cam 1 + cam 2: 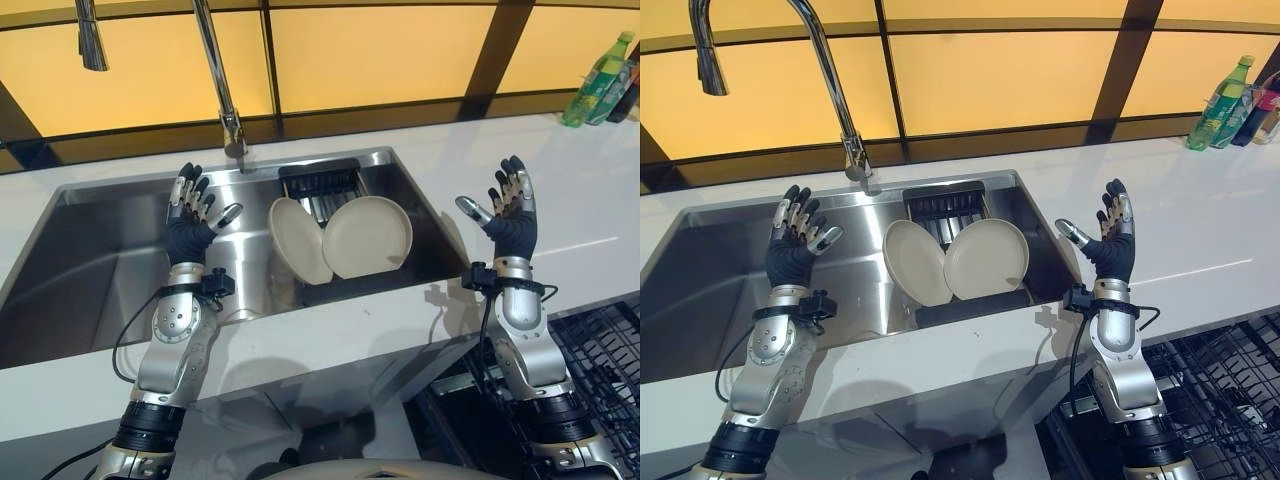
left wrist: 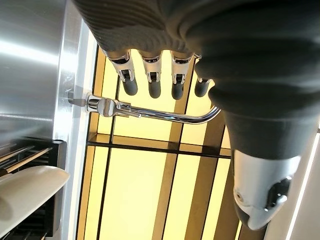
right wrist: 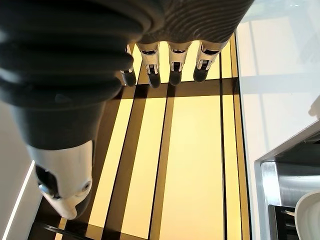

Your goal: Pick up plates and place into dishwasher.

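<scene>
Over the sink [image 1: 100, 290], left hand [image 1: 190, 225], & over the counter, right hand [image 1: 508, 222] hover w/ fingers spread, holding nothing; plates [image 1: 366, 237] untouched in rack, so first grasp likely comes next.

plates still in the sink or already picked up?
In the sink. Both plates lean on edge in the black rack; left hand and right hand open, empty.

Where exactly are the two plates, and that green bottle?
Left plate [image 1: 297, 240], left eye view: middle of its tilted face.
Right plate [image 1: 367, 237], left eye view: centre of its face.
Green bottle [image 1: 1218, 103], right eye view: its body, on the counter's far right.
</scene>
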`<state>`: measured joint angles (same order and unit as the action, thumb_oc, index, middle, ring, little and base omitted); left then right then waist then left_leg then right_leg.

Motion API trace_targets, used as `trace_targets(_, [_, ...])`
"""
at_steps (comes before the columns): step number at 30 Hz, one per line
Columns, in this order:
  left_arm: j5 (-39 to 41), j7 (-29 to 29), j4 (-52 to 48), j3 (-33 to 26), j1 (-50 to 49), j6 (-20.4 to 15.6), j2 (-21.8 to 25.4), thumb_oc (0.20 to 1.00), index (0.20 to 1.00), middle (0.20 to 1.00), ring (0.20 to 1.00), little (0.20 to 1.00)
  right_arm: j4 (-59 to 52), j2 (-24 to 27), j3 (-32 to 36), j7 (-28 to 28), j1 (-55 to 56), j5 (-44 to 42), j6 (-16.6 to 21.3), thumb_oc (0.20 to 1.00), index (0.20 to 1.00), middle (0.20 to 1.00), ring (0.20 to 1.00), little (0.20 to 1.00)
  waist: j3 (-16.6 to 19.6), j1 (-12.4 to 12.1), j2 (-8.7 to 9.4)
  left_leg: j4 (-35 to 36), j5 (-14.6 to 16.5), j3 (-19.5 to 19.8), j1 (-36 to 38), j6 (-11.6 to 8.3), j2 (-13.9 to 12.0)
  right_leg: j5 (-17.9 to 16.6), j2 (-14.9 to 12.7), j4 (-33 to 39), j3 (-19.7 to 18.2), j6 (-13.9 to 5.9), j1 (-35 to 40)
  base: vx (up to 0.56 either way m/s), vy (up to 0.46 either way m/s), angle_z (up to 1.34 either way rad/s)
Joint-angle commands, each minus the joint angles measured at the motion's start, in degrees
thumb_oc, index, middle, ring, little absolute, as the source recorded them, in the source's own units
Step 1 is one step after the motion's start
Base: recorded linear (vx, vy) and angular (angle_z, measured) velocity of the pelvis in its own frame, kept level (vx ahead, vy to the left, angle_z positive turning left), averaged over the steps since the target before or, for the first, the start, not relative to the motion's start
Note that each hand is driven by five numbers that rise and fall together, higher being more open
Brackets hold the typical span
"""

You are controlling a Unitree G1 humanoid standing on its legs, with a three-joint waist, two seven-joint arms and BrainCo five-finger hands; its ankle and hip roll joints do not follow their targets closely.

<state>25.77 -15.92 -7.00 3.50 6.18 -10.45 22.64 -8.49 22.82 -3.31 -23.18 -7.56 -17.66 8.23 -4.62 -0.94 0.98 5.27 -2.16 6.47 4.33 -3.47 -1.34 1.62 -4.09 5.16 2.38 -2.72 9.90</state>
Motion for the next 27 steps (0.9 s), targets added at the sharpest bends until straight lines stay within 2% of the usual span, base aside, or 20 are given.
trace_targets(1, [0.28, 1.62, 1.64, 1.13, 2.02, -2.41, 1.76, 1.000, 1.000, 1.000, 1.000, 1.000, -2.42, 0.15, 0.10, -0.14, 0.10, 0.32, 3.53, 1.000, 1.000, 1.000, 1.000, 1.000, 5.35, -1.73, 0.16, -1.28, 4.22, -1.53, 0.93, -2.62, -4.99, -2.64, -6.79, -2.84, -0.90, -7.84, -6.61, 0.00, 0.000, 0.00])
trace_targets(18, [-0.47, 2.94, 1.31, 0.95, 2.43, -3.35, 2.77, 1.000, 1.000, 1.000, 1.000, 1.000, -2.07, 0.79, 0.03, -0.15, -0.34, -0.07, 3.31, 1.000, 1.000, 1.000, 1.000, 1.000, 5.78, -1.72, 0.08, -0.92, 4.44, -1.24, 1.36, -2.74, -5.25, -2.51, -6.81, -2.83, -0.73, -7.89, -6.58, 0.00, 0.000, 0.00])
trace_targets(27, [-7.59, 3.40, 2.35, 1.05, 4.33, -3.65, 5.51, 1.000, 1.000, 1.000, 1.000, 1.000, -1.58, 1.08, -0.60, -0.37, -0.73, -0.11, 3.42, 1.000, 1.000, 1.000, 1.000, 1.000, 6.14, -1.15, -0.26, -0.75, 4.44, -1.34, 1.53, -2.79, -5.24, -2.47, -6.88, -2.90, -1.02, -7.97, -6.65, 0.00, 0.000, 0.00])
